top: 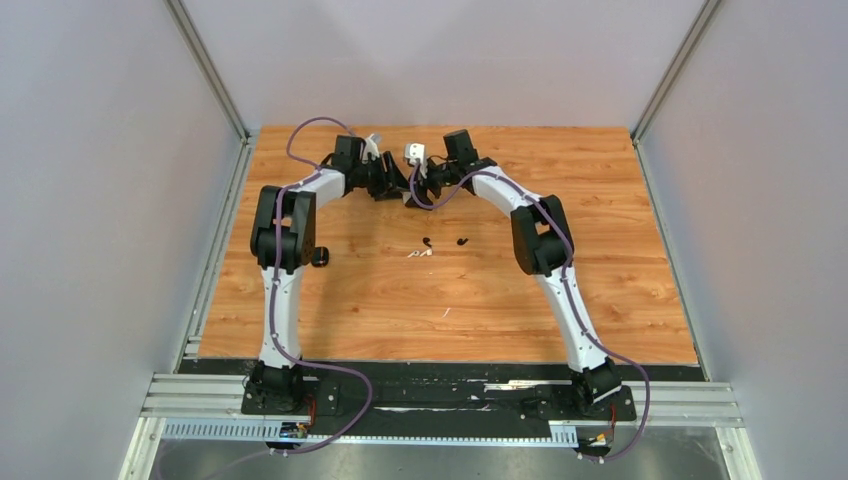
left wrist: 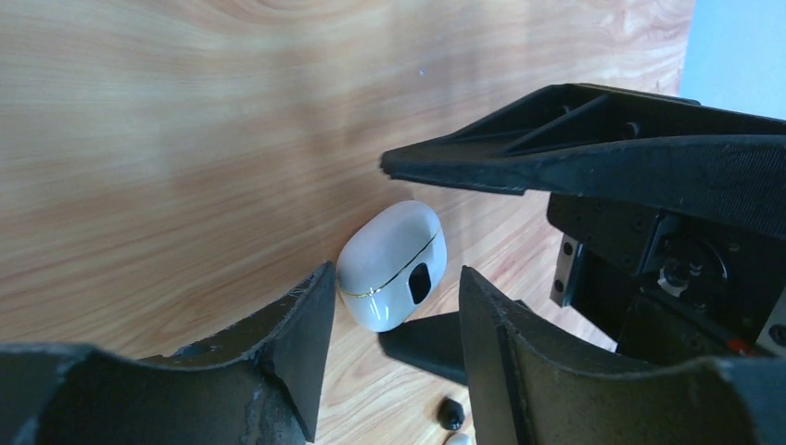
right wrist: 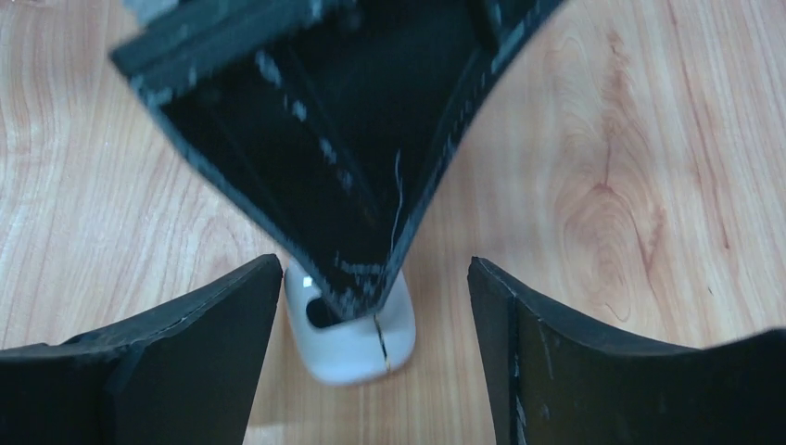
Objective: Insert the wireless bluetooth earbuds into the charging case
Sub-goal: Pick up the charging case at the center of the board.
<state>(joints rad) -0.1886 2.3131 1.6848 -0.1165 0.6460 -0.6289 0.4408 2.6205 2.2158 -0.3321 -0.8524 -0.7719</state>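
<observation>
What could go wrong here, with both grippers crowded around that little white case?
1. The left gripper and right gripper are nose to nose around the white case; they might collide.
2. The case is smooth, rounded and looks shut, so it could squirt out when squeezed.
3. The earbuds lie loose on the table nearby and could get knocked.
</observation>
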